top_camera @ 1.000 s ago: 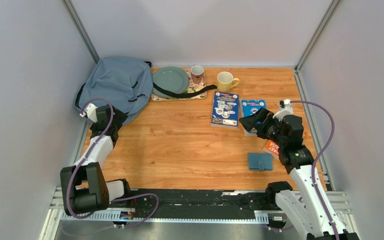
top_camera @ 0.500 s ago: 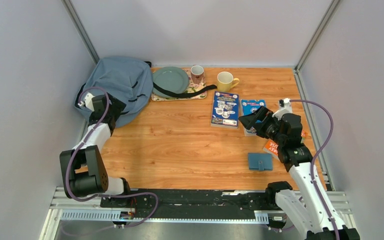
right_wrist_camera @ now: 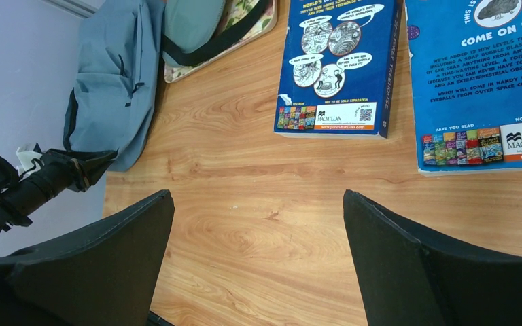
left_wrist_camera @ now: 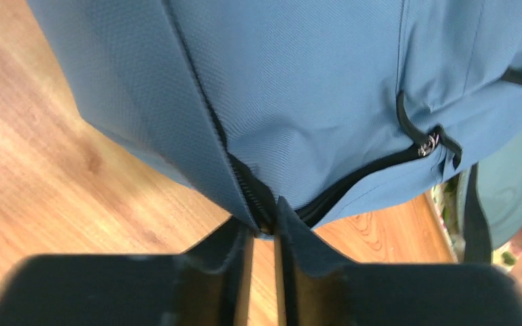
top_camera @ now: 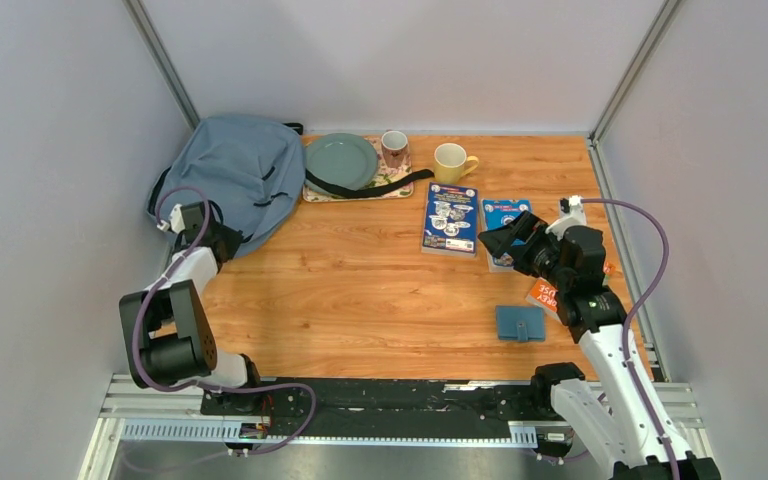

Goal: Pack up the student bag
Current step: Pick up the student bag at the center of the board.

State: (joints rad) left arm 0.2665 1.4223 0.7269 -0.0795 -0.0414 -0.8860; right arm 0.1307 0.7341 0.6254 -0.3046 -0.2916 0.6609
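Observation:
The student bag (top_camera: 235, 170), soft grey-blue with black zippers, lies at the back left of the wooden table. My left gripper (top_camera: 222, 240) is at the bag's near edge. In the left wrist view the bag (left_wrist_camera: 299, 81) fills the top, and the left gripper (left_wrist_camera: 264, 227) is shut on its lower edge, right at the black zipper seam. A zipper pull (left_wrist_camera: 429, 144) hangs to the right. My right gripper (top_camera: 495, 243) hovers open over the table, empty in its wrist view (right_wrist_camera: 257, 195), which also shows the bag (right_wrist_camera: 109, 75) at far left.
Two blue books (top_camera: 450, 217) (top_camera: 505, 225) lie flat at mid right. A green plate (top_camera: 341, 160), a patterned mug (top_camera: 394, 148) and a yellow mug (top_camera: 451, 161) stand at the back. The bag's black strap (top_camera: 370, 185) crosses the plate. A blue wallet (top_camera: 520, 323) lies near the right arm.
My left arm has barely moved and its gripper, open before, has closed on the bag's near zipper edge. The right arm has hardly moved.

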